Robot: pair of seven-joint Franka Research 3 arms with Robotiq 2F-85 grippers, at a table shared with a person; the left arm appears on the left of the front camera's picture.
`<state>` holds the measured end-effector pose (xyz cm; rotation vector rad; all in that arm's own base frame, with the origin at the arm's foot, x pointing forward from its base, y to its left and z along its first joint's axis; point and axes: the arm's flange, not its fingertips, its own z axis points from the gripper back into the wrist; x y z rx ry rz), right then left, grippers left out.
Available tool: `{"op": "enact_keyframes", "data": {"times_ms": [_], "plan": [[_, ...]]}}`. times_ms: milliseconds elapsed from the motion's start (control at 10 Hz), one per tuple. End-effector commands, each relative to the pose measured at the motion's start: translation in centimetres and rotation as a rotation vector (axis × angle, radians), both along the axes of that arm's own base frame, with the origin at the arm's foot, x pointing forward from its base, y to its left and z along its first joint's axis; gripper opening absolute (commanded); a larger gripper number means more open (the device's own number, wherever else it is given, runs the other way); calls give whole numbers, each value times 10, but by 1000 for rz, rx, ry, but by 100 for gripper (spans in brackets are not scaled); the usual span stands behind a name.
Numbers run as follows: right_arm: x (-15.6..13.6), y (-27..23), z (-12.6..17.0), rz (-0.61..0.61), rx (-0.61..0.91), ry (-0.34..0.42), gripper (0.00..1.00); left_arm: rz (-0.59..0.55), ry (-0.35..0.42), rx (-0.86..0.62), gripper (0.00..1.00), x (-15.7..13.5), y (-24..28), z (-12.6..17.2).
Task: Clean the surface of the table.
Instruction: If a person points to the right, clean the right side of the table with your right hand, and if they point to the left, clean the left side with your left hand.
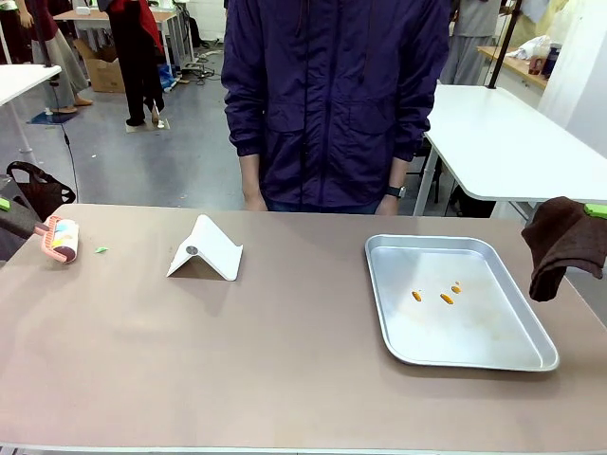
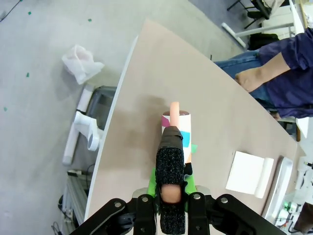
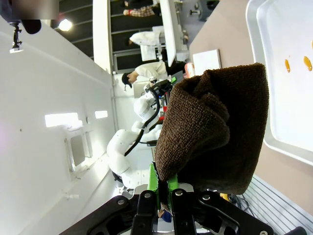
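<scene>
Behind, a grey floor [image 1: 142,161] runs back to a wooden desk [image 1: 169,16] and a cardboard box [image 1: 102,76]. A white table [image 1: 503,142] stands right, a second white table [image 1: 19,81] far left.

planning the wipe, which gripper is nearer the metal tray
Right. The right gripper, holding a cloth, hangs just beyond the tray's right side; the left gripper is at the table's far left.

Bench [image 1: 285,370] top looked smooth, matt, brownish-taupe, no glare. Tray [image 1: 427,265] was bare silver metal: dull satin sheen, faint smears. Cloth [image 1: 562,242] was dark brown terry with coarse looped pile, matt. Lint roller [image 1: 59,237] showed smooth pink plastic handle; roll looked papery, coloured patches. White folded sheet [image 1: 209,248] looked smooth and stiff; plastic or card, couldn't tell. Roller's handle grip wore black gritty wrap, rough.
</scene>
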<state>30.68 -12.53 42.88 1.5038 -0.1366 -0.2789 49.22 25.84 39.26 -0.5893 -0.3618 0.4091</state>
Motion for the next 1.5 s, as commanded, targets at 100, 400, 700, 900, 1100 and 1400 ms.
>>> {"op": "enact_keyframes", "data": {"times_ms": [100,400,700,900,1100,1400], "plan": [[-2,0,6,3,12,12,0,7,11,10,23,6,-10,-8],[-2,0,6,3,12,12,0,-33,41,27,23,14,-24,-18],[-2,0,6,3,12,12,0,-66,78,30,23,30,-36,-20],[-2,0,6,3,12,12,0,-89,102,26,23,44,-45,-17],[-2,0,6,3,12,12,0,-119,125,48,23,59,-62,-16],[-2,0,6,3,12,12,0,-174,146,85,23,79,-92,-17]]}}
